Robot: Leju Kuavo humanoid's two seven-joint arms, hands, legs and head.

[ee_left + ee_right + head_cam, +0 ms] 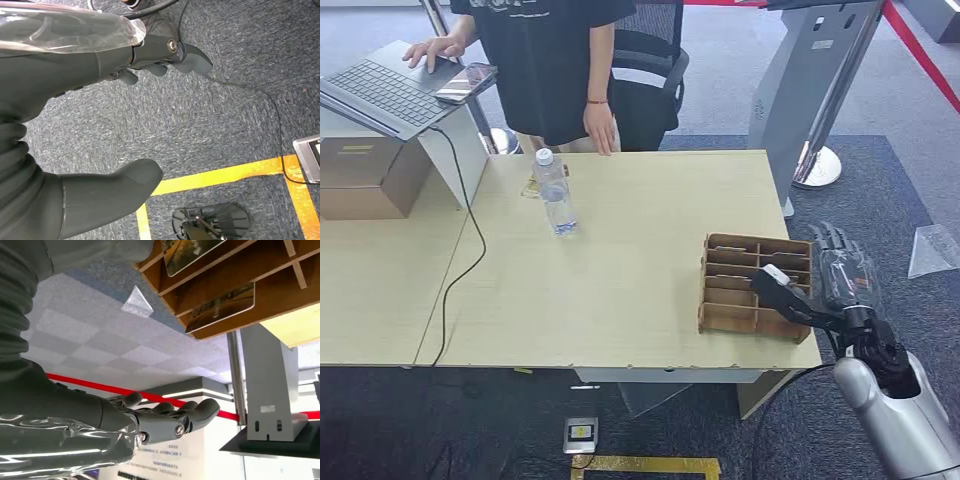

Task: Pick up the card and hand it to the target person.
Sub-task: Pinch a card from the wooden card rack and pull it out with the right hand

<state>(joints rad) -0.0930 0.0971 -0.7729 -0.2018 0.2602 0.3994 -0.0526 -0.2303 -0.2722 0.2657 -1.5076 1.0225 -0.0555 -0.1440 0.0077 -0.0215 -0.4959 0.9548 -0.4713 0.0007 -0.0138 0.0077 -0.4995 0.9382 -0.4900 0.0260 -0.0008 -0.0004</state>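
The right robot hand (841,275) is held open and empty just beside the wooden rack (755,286), its thumb reaching over the rack's near right corner. The cards (220,307) are seen standing on edge in the rack's slots, to the hand's left, their long axes running along the slots. The left robot hand (113,120) hangs open over carpet, so the right is judged nearer. The rack sits at the tabletop (637,260) right edge; a person (546,60) stands at the far side.

Wooden table (622,270), grey carpet (863,170), black office chair (652,70).
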